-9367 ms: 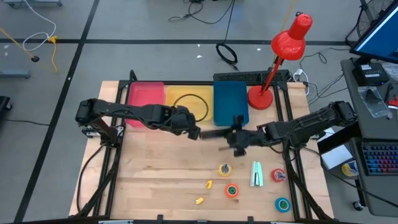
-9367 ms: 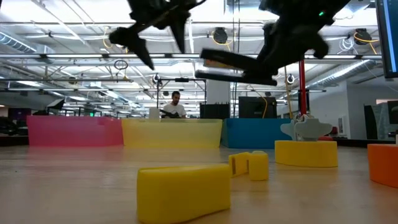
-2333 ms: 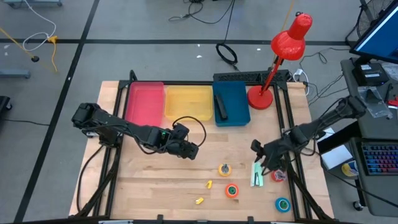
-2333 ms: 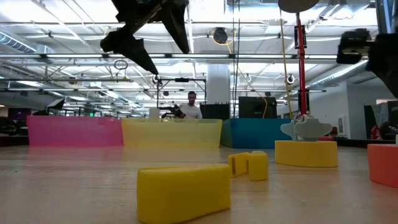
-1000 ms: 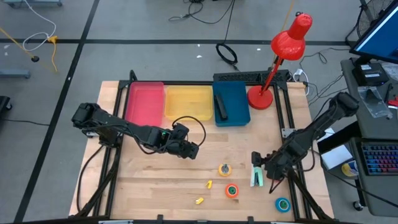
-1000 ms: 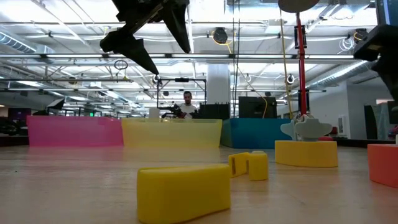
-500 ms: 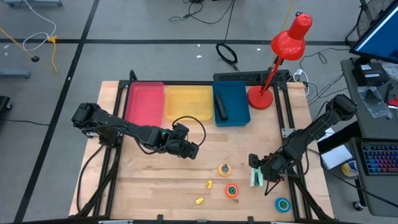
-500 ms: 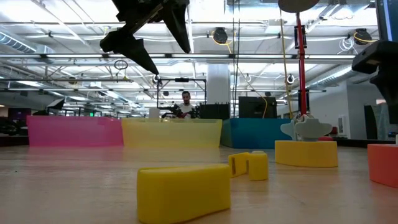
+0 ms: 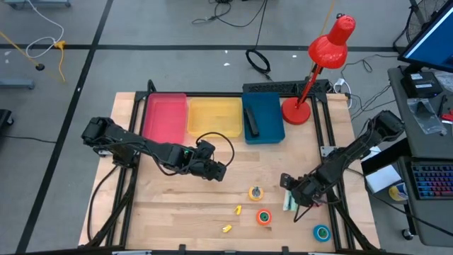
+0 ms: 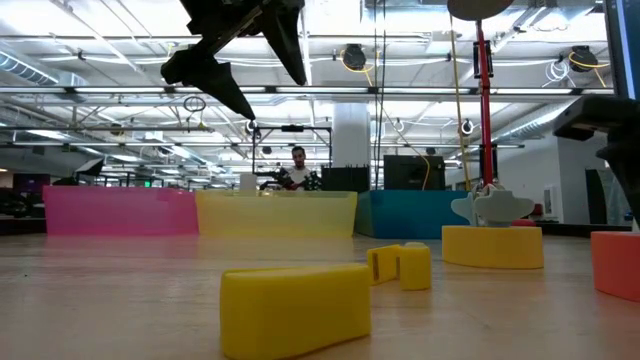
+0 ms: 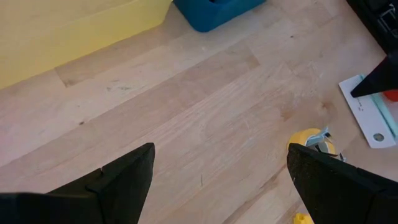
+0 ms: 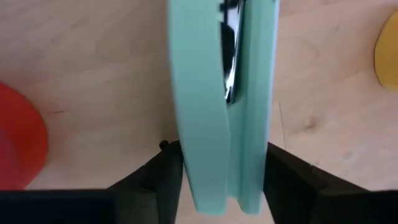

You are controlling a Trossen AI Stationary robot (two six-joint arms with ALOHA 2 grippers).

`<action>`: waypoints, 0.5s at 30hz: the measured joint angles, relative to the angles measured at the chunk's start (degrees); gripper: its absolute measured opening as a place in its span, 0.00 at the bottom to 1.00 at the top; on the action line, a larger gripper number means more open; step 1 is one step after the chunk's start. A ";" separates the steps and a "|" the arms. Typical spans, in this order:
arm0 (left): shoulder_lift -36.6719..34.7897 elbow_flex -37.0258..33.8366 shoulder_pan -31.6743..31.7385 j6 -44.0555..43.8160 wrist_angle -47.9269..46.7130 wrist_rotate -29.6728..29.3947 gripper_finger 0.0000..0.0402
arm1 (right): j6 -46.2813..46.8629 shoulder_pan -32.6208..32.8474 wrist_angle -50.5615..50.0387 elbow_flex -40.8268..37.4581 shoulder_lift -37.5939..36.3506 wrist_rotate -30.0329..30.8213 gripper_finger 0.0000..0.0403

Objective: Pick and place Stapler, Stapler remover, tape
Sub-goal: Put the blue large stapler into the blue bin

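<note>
Since it lies flat, mint stapler [image 12: 221,106]: right gripper [image 12: 217,177] straddling it, fingers touching its sides, grip unconfirmed; left gripper [image 11: 217,180] spread, idle.

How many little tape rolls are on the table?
4: yellow roll mid-table, orange roll near it, blue-teal roll by the right edge, red roll beside the green stapler.

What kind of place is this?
Probably a robotics lab in a large industrial hall: a wooden table with mounted arms, exposed ceiling pipes, and a person at a workstation behind.
</note>
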 joint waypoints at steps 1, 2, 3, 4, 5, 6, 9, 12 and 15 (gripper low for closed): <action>0.00 0.00 0.00 0.02 0.00 0.00 0.90 | 0.60 -0.18 -0.02 0.02 0.00 -0.01 0.40; 0.00 0.00 0.00 0.02 0.00 0.00 0.90 | 1.42 -0.28 -0.06 0.02 -0.02 0.01 0.39; 0.00 0.00 -0.01 0.01 0.00 -0.01 0.90 | 2.23 -0.37 -0.10 0.02 -0.02 0.06 0.39; 0.00 0.00 0.00 0.02 0.00 -0.01 0.90 | 2.88 -0.44 -0.13 0.02 -0.02 0.08 0.39; 0.00 0.00 0.00 0.02 0.00 0.00 0.90 | 3.49 -0.57 -0.13 0.02 -0.02 0.08 0.39; 0.00 0.00 -0.01 0.02 0.00 -0.02 0.90 | 4.24 -0.65 -0.14 0.02 -0.04 0.09 0.39; 0.00 0.00 0.00 0.02 0.00 -0.02 0.90 | 6.85 -0.69 -1.16 0.02 -0.61 0.21 0.39; 0.00 0.00 -0.01 0.02 0.00 -0.02 0.90 | 9.59 -0.68 -3.16 -0.05 -1.77 0.14 0.39; 0.00 0.00 0.00 0.64 0.00 -0.04 0.90 | 13.01 -0.69 -6.11 -0.05 -3.38 0.03 0.39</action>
